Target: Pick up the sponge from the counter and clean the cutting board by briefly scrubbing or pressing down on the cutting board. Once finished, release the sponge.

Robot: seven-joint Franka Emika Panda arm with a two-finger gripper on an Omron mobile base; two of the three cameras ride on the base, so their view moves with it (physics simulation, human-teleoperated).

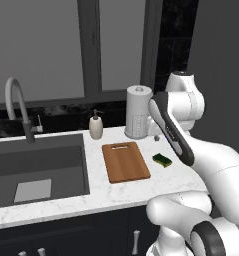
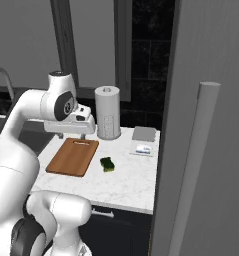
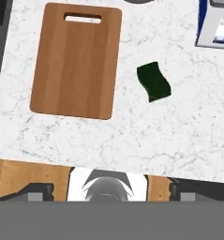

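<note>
The sponge (image 1: 162, 160) (image 2: 107, 164) (image 3: 153, 82), dark green on top, lies on the white marble counter (image 1: 141, 192) (image 2: 133, 180) just right of the cutting board (image 1: 125, 162) (image 2: 72, 156) (image 3: 76, 61). The reddish-brown board lies flat with its slot handle toward the wall. My gripper (image 2: 72, 136) (image 3: 112, 191) hangs open high above the counter, over the near edge, looking straight down. Its fingertips are spread wide with nothing between them. Sponge and board are both well below it and untouched.
A paper towel roll (image 1: 138, 117) (image 2: 107, 119) stands behind the board, a soap dispenser (image 1: 95, 126) to its left. The dark sink (image 1: 36, 165) and faucet (image 1: 16, 107) lie left. A grey pad (image 2: 143, 134) and a small box (image 2: 143, 149) sit right, beside a tall grey cabinet (image 2: 206, 150).
</note>
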